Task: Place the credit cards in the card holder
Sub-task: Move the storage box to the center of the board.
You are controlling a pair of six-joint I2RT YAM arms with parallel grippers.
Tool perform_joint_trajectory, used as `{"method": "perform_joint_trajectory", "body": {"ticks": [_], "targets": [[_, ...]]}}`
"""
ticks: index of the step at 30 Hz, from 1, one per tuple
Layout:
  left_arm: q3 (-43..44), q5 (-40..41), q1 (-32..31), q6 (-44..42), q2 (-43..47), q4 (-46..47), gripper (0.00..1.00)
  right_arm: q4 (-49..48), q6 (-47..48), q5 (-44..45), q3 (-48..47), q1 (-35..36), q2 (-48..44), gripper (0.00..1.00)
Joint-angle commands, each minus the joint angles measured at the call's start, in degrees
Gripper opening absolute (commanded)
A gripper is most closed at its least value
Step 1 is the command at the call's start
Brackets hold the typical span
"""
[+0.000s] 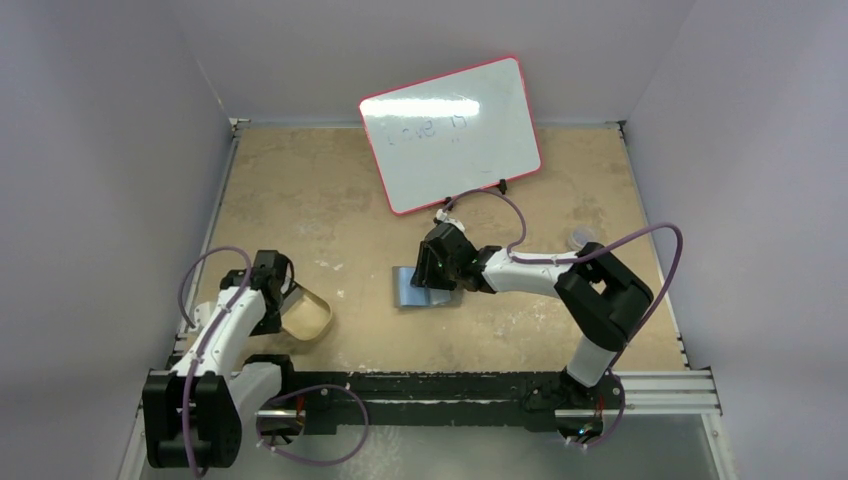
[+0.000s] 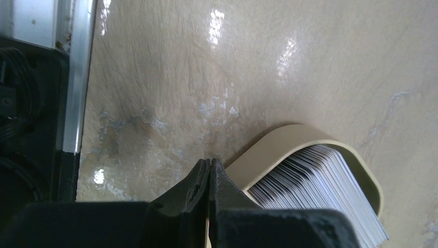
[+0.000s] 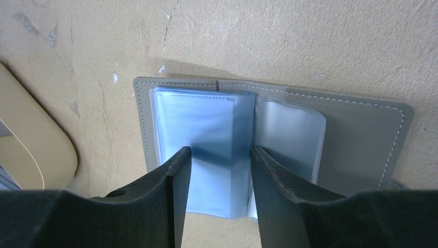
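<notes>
Closest to the arm bases, at about 8 o'clock on the table [image 1: 300, 200], the left gripper [image 2: 209, 164] sits just beside the gold tin [image 2: 268, 152]. Its jaws are pressed tight together, and I can see nothing between them. The credit cards [image 2: 320, 186] stand packed close in the tin.

I think the job now is to get one card out. The left jaws should open a little and pinch only the end card by its top edge. Then they should lift it straight up, so the others do not spill.

Farther out, near the middle of the table, the card holder [image 3: 356, 139] lies open and flat. The right gripper [image 3: 221, 152] hangs over it with its jaws partly open, holding nothing. Both fingertips are over the blue-grey pockets [image 3: 196, 121]. I cannot tell if they touch.

That gripper covers the pockets, so a card coming from 8 o'clock may bump it. The pockets look thin and floppy too.

Farthest, at 12 o'clock, a whiteboard [image 1: 450, 135] sits well apart.
</notes>
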State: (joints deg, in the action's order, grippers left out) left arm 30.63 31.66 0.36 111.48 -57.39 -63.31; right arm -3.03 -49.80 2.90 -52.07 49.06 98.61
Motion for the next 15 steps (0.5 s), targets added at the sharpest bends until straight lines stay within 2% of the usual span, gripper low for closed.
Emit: {"method": "perform_joint_trajectory", "body": {"ticks": [1, 15], "targets": [[0.06, -3.33, 0.32, -3.16, -0.54, 7.17, 0.0, 2.95, 0.39, -1.64, 1.4, 0.44, 0.42, 0.48], [2.38, -7.84, 0.25, -14.08, -8.14, 24.43, 0.0, 4.12, 0.44, -0.8, 0.77, 0.42, 0.53, 0.48]]}}
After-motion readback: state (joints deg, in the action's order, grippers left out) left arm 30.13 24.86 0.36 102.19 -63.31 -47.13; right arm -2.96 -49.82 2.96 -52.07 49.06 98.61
